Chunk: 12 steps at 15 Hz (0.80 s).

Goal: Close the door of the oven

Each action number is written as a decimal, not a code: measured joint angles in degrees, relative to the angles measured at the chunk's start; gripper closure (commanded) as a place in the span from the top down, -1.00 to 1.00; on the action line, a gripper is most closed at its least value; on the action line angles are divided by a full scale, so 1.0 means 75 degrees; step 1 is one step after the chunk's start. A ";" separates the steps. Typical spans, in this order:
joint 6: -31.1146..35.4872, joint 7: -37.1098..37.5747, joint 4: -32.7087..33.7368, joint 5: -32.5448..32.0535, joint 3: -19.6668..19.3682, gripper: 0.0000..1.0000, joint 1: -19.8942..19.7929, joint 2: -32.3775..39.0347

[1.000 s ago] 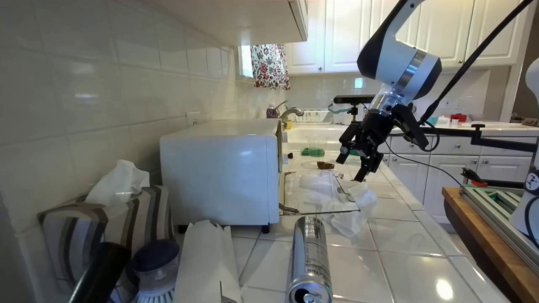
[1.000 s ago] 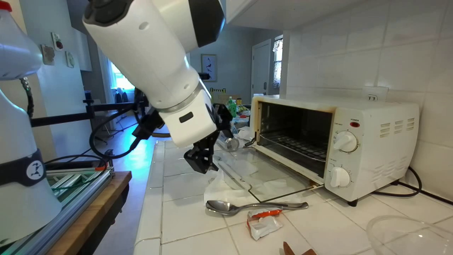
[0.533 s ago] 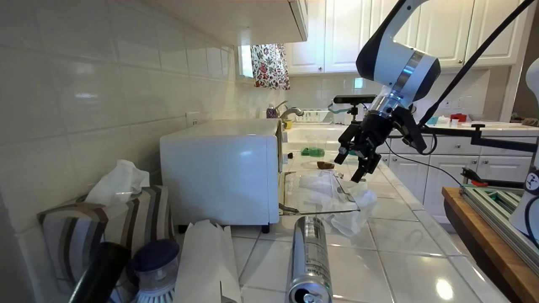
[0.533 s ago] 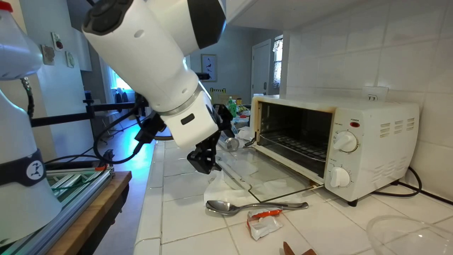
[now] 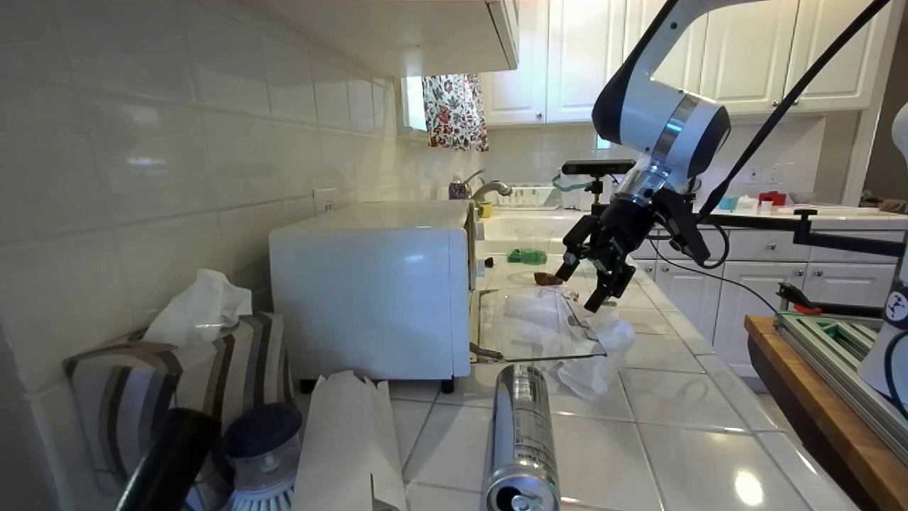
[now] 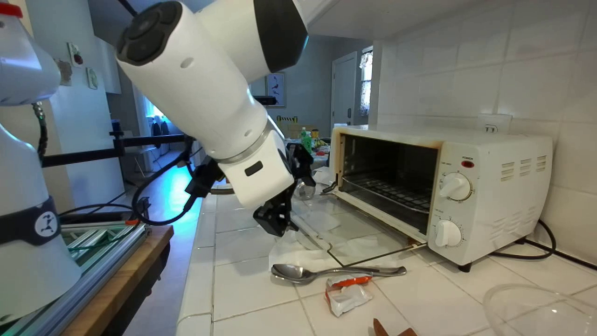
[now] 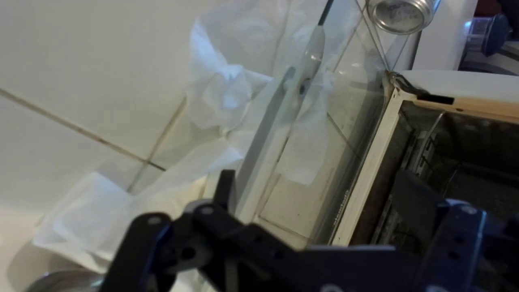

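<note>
The white toaster oven (image 6: 494, 186) stands against the tiled wall, also seen from its side in an exterior view (image 5: 369, 298). Its glass door (image 6: 368, 231) is folded fully down and lies out flat over the counter; it also shows in an exterior view (image 5: 546, 333). In the wrist view the glass door (image 7: 300, 202) has a pale handle bar along its outer edge. My gripper (image 5: 576, 291) is open and empty, its two fingers apart. It hangs tilted just above the door's outer edge. In the wrist view my gripper (image 7: 318, 182) spans the door edge and oven opening.
Crumpled white paper (image 7: 231, 89) lies under and beside the door. Spoons (image 6: 298, 274) and a torn wrapper (image 6: 347, 298) lie near the door's corner. A silver can (image 5: 525, 440) lies on the counter. A striped tissue box (image 5: 241, 362) sits beside the oven.
My gripper has moved slightly down and toward the oven, staying open. The oven door and the things on the counter have not moved.
</note>
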 measured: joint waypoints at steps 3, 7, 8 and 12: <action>-0.0137 -0.0177 0.0105 0.0134 0.0012 1.00 -0.0086 0.0182; -0.0265 -0.0420 0.0238 0.0267 0.0017 1.00 -0.0162 0.0366; -0.0277 -0.0480 0.0256 0.0276 0.0017 1.00 -0.0171 0.0398; -0.0299 -0.0596 0.0269 0.0284 0.0074 1.00 -0.0173 0.0409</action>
